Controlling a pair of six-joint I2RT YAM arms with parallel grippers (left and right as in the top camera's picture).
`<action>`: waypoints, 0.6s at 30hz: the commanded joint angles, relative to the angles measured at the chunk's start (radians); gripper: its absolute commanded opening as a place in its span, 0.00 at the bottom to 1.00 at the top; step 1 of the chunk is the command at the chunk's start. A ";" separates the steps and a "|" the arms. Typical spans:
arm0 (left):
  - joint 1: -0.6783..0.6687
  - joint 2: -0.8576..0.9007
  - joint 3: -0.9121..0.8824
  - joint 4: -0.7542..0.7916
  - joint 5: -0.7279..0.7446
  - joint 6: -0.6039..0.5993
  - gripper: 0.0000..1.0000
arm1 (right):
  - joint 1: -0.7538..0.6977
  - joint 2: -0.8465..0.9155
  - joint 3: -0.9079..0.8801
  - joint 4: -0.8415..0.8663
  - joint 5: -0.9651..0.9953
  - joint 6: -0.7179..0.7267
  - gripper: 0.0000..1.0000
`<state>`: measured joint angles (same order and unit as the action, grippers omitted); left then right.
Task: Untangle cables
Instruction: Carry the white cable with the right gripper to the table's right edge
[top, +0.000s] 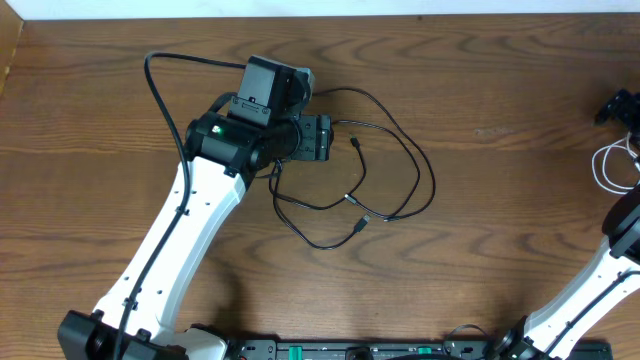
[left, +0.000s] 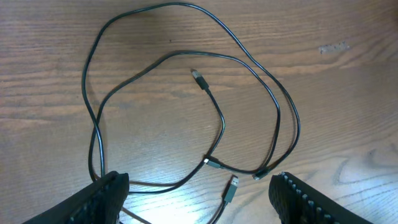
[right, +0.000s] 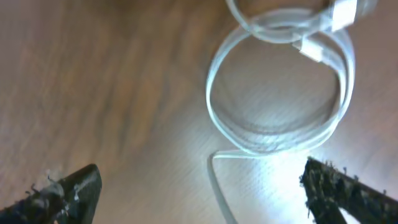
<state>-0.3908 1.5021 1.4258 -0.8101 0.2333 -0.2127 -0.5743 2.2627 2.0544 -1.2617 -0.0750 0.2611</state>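
**Black cables lying loose mid-worktop, white one coiled at the right edge**

The black cables (top: 385, 175) are lying in wide, overlapping loops on the wooden worktop (top: 500, 60), just right of centre. In the left wrist view they (left: 273, 106) are crossing one another at several places, and small plug ends are showing: one (left: 198, 76) is resting inside the loops, another (left: 231, 188) is lying near the lower edge. How many black cords are making up the tangle is hard to tell.

The white cable (top: 605, 165) is sitting well apart from them, at the far right edge. Close up it (right: 273, 134) is forming a round coil of a few turns, with its white plugs (right: 344, 11) at the top and one loose tail trailing down.

The left end effector (left: 199, 193) is hovering over the black loops, fingers apart and gripping nothing. The right end effector (right: 202, 186) is hanging just short of the white coil, fingers (right: 74, 190) spread wide and holding nothing.
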 joint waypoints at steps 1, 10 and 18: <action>0.000 0.001 0.022 0.000 -0.006 -0.010 0.77 | -0.004 -0.013 0.045 -0.087 -0.063 0.040 0.99; 0.000 0.001 0.022 0.000 -0.006 -0.010 0.77 | -0.013 -0.013 0.040 -0.156 -0.671 0.092 0.99; 0.000 0.001 0.022 -0.001 -0.006 -0.010 0.77 | -0.029 -0.013 0.040 -0.275 -0.856 0.529 0.87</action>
<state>-0.3908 1.5021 1.4258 -0.8101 0.2333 -0.2127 -0.5865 2.2623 2.0754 -1.5345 -0.7666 0.6346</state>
